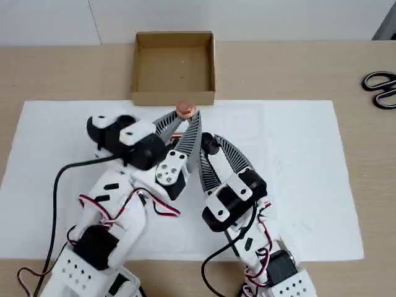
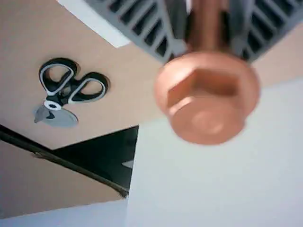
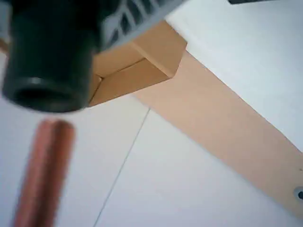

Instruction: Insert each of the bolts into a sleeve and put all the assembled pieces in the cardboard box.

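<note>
The left arm (image 1: 117, 204) stretches from the table's near-left corner on a slant toward the middle of the far edge, wrist rolled over. The left gripper (image 1: 184, 119) ends just short of the front wall of the cardboard box (image 1: 174, 93). Its ribbed grey plastic fingers (image 2: 137, 23) are closed on the shank of a copper-coloured bolt (image 1: 185, 111), which stands head up at the far edge of the white sheet (image 1: 297, 161). In the left wrist view the bolt's head is a smooth, dull-shining hexagon on a round flange. The right arm (image 1: 247, 229) rises from the near edge, right of centre, and leans toward the far left. The right gripper (image 1: 206, 148) lies just beside the left one's fingers, closed around a black sleeve (image 1: 208, 143), a matte round tube with a thick rim and a dark open end. In the right wrist view the bolt's plain cylindrical shank hangs close to that open end but outside it, tilted a little. The box is plain brown card, square and open-topped with low walls. It sits on the bare wooden table (image 1: 62, 68) against the sheet's far edge, near the middle. The sheet lies flat and smooth with one faint crease. Black-handled scissors (image 1: 380, 90) lie by the table's right edge, near the far corner.
</note>
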